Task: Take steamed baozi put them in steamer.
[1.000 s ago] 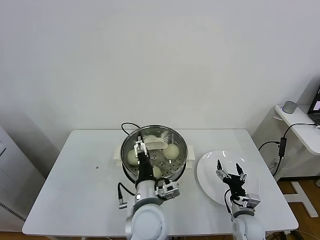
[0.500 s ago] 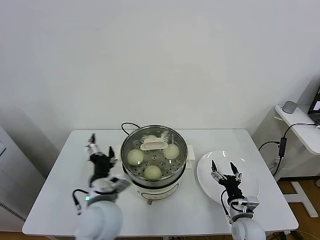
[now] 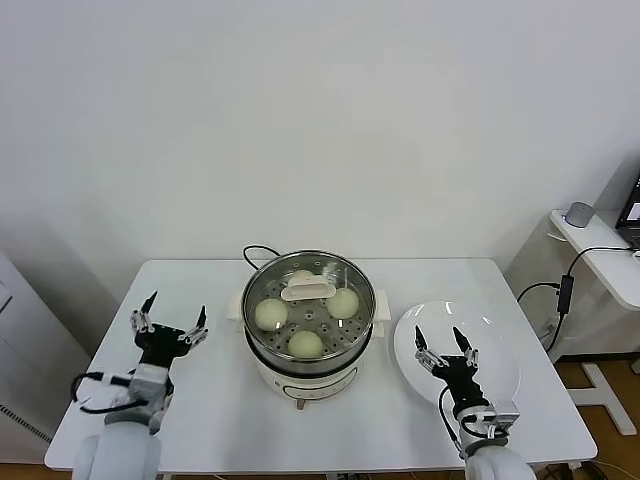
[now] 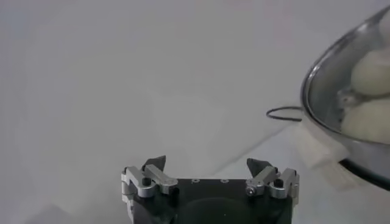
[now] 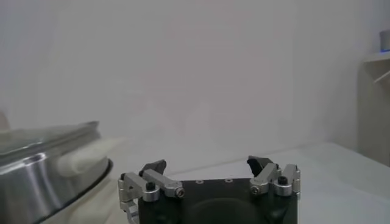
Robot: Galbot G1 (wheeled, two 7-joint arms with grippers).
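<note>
- Stainless steel gleams between my two arms: the steamer (image 3: 308, 312) sits on its white pot base (image 3: 305, 378) at the middle of the table (image 3: 210, 400), to the right of my left gripper and to the left of my right one.
- My left gripper (image 3: 169, 327) hovers over bare tabletop just beside the steamer, its fingers spread wide with nothing between them. In my left wrist view the same gripper (image 4: 210, 171) shows both fingertips well apart, and the steamer's rim (image 4: 341, 115) curves in ahead and off to one side.
- My right gripper (image 3: 445, 350) hangs above the near edge of the white plate (image 3: 495, 350), fingers likewise splayed and empty. My right wrist view confirms the wide gap at the gripper (image 5: 210, 170), with the steamer's shiny wall (image 5: 42, 176) off to the side.
- Four steamed baozi (image 3: 305, 343) lie inside the steamer: one nearest me, one on the side toward my left gripper (image 3: 271, 313), one on the side toward my right gripper (image 3: 343, 302), and one at the far side (image 3: 301, 277).
- A round glass lid with a white handle (image 3: 308, 290) sits on the steamer over the buns.
- A black cord (image 3: 258, 253) loops out behind the steamer.
</note>
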